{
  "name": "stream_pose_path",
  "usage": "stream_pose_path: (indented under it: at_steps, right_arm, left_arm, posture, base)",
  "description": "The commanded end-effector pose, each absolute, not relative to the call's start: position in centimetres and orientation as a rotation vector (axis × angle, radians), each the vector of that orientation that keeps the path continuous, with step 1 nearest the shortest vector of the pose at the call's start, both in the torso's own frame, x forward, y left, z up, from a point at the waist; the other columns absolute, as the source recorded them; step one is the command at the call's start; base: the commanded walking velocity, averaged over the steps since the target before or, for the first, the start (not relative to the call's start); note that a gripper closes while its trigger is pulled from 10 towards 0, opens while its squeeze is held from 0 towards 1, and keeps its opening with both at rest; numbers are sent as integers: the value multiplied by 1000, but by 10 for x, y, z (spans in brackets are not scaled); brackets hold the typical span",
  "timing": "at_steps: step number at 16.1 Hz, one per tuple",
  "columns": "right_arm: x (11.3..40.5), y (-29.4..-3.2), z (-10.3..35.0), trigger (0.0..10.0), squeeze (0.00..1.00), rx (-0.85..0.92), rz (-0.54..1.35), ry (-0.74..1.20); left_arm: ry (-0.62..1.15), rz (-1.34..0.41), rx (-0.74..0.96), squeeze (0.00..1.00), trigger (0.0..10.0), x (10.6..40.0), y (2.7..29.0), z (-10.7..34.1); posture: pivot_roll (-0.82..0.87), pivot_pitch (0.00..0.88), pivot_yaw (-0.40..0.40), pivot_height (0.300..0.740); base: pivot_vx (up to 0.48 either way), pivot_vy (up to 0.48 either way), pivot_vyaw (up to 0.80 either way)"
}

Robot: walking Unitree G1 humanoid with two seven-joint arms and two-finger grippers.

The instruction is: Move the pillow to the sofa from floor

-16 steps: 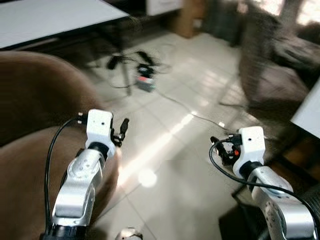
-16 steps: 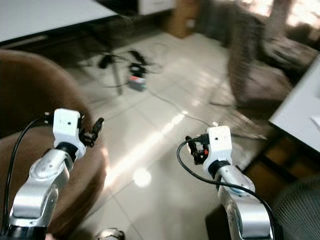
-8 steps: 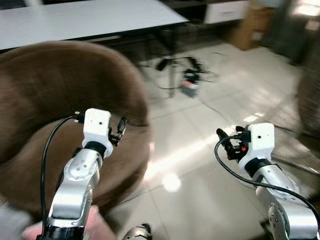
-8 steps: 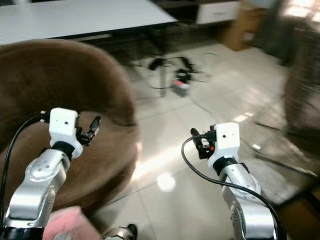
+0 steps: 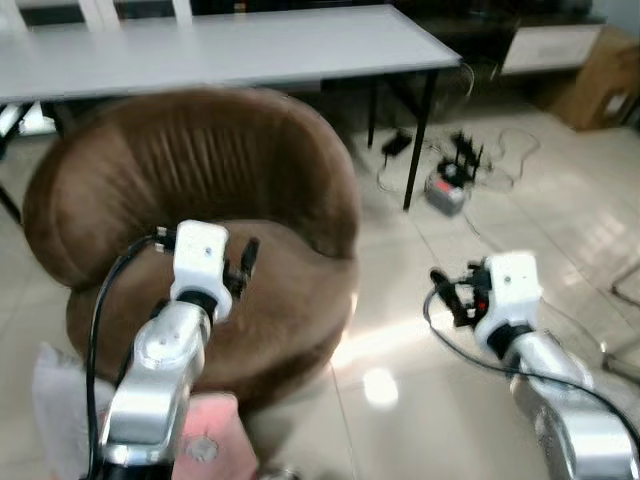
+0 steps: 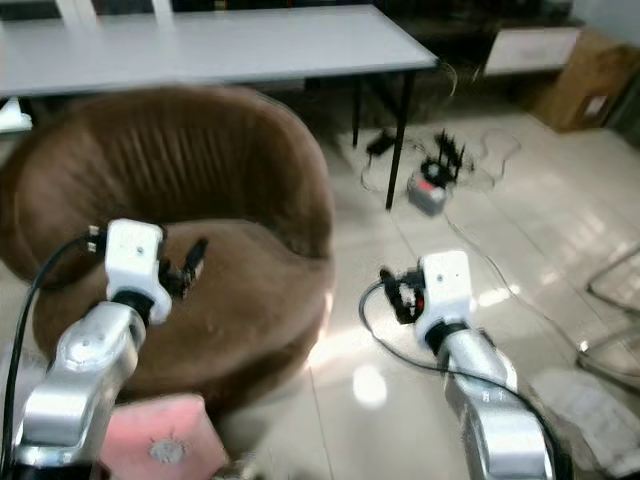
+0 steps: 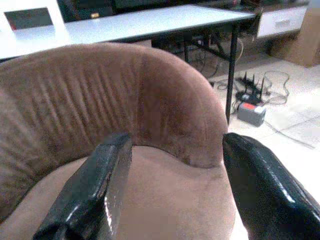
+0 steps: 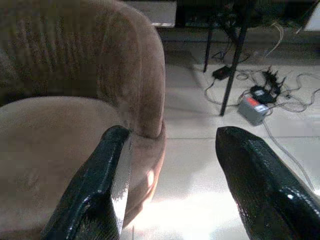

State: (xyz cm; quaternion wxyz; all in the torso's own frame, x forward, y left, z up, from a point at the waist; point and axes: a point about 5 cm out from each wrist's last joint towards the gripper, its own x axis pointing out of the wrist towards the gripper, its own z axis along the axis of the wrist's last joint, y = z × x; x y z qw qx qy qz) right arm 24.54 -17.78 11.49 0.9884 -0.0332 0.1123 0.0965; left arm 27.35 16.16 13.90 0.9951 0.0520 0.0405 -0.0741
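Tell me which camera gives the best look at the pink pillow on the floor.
The right eye view: the pink pillow lies on the floor in front of the brown sofa, beside the left arm, cut off by the frame's bottom edge. The left eye view shows a smaller part of it. The wrist views look at the sofa and floor instead.

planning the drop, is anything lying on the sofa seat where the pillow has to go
Nothing visible does. The brown sofa has a bare seat, and the pink pillow sits low at its front edge, below the left hand. Both hands are open and hold nothing.
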Motion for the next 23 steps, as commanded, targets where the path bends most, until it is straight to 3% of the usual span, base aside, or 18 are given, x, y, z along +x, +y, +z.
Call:
stream_pose_path:
  at_steps: [1, 11, 15, 21, 23]
  right_arm:
    - [247, -177, 113, 10000, 0, -62, 203, 244]
    - [246, -177, 107, 10000, 0, -82, 264, 276]
    - [245, -171, 104, 10000, 0, -93, 298, 278]
    - [248, -176, 103, 10000, 0, -99, 232, 270]
    - [250, -181, 105, 10000, 0, -99, 157, 233]
  left_arm:
    - [83, -133, 125, 0, 10000, 272, 164, 140]
    - [24, -162, 193, 0, 10000, 267, 161, 141]
    - [15, -171, 187, 0, 10000, 266, 162, 142]
    - [24, -168, 203, 0, 10000, 268, 163, 139]
    - [25, -170, 206, 0, 10000, 269, 163, 139]
  posture:
    - [14, 10, -4, 740]
    - [16, 0, -9, 740]
    - [20, 0, -12, 740]
    - [18, 0, -4, 740]
    - [19, 0, -4, 740]
  base:
    - [0, 0, 800]
    - [0, 0, 800]
    - [318, 0, 800]
    - [356, 0, 800]
    - [341, 0, 0]
